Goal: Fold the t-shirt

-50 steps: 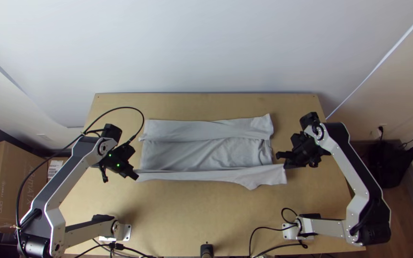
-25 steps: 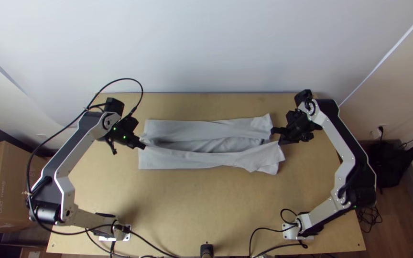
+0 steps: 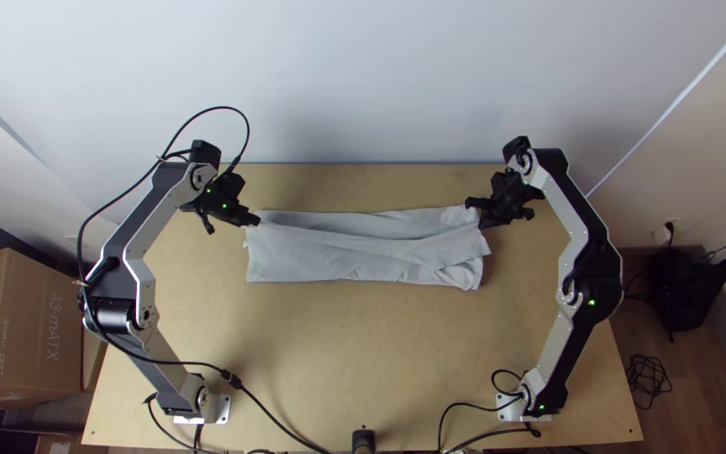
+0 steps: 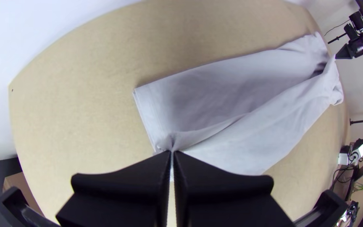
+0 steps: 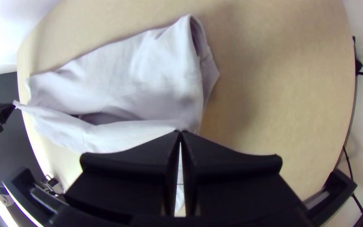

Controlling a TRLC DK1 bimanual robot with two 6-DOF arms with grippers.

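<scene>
In the top view my left gripper [image 3: 255,220] is at the left end of the folded grey t-shirt [image 3: 338,256], and my right gripper [image 3: 475,215] is at its right end. The cloth lies as a long narrow strip across the table, its held edge drawn over the far layer. The left wrist view has my left gripper [image 4: 172,154] shut on a corner of the t-shirt's [image 4: 215,92] upper layer. Over in the right wrist view, my right gripper [image 5: 180,133] pinches the other end of that edge on the t-shirt [image 5: 139,80]. A gap shows between the layers there.
The light wooden table [image 3: 363,361] extends in front of the cloth, with a wall behind its far edge. Cables [image 3: 279,420] run along the near edge by the arm bases. A cardboard box [image 3: 31,328] stands beyond the table's left side.
Both grippers have moved together toward the table's far edge, carrying the t-shirt's near edge over the rest. The middle section is now covered and the strip is narrower.
</scene>
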